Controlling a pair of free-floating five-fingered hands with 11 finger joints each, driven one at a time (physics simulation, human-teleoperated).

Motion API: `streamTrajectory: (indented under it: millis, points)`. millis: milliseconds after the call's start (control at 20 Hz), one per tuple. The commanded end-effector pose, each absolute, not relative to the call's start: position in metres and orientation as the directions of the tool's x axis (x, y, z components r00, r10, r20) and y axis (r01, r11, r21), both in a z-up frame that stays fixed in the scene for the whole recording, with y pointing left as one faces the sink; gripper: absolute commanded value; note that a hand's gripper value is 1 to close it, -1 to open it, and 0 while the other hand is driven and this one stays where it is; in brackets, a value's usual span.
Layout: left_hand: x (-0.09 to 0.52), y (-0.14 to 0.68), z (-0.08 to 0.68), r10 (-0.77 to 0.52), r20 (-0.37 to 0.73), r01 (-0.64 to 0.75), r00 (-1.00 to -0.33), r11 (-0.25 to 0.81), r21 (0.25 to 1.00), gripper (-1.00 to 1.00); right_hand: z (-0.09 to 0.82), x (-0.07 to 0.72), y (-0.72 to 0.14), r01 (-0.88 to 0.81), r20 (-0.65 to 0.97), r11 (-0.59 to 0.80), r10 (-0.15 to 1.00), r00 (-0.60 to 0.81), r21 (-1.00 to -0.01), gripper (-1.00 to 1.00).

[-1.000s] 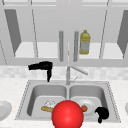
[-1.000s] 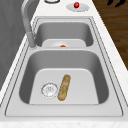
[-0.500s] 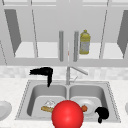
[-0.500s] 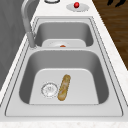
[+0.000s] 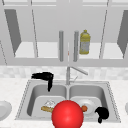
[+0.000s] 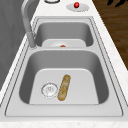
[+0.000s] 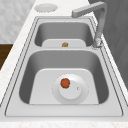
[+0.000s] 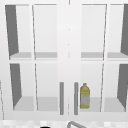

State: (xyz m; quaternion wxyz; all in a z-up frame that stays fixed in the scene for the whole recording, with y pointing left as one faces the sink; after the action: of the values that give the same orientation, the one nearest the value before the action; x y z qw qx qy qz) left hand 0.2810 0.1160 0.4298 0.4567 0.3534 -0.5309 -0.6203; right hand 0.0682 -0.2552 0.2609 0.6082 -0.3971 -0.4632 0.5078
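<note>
My left hand (image 5: 44,76) hovers over the back left corner of the left basin (image 5: 37,96), its fingers relaxed and pointing left, holding nothing. My right hand (image 5: 102,113) hangs at the front right corner of the right basin (image 5: 100,93) with loosely bent fingers around nothing; its fingers also show in the left side view (image 6: 117,2). A bread loaf (image 6: 64,87) lies on the left basin's floor beside the drain (image 6: 49,89). In the right basin a white plate (image 7: 75,95) carries a small orange-red fruit (image 7: 65,83).
A large red ball (image 5: 67,115) covers the sink's front middle. The faucet (image 5: 68,75) rises between the basins. A yellow bottle (image 5: 85,42) stands in the wall cabinet. One plate (image 5: 3,110) lies on the left counter; another plate (image 6: 82,8) on the right holds a small red ball (image 6: 76,4).
</note>
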Motion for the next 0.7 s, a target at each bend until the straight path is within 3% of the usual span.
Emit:
streamTrajectory:
  millis: [0,650]
  points:
    - [0.281,0.116,0.410,-0.894,0.035,0.187,-0.448,-0.055,0.981,-1.00,0.261,0.068,-0.255,-0.250,0.160,0.169,0.986,0.055,-0.953,0.00]
    - [0.281,0.116,0.345,-0.814,0.053,0.180,-0.579,-0.063,0.982,-1.00,0.261,0.068,-0.255,-0.250,0.160,0.169,0.986,0.055,-0.953,0.00]
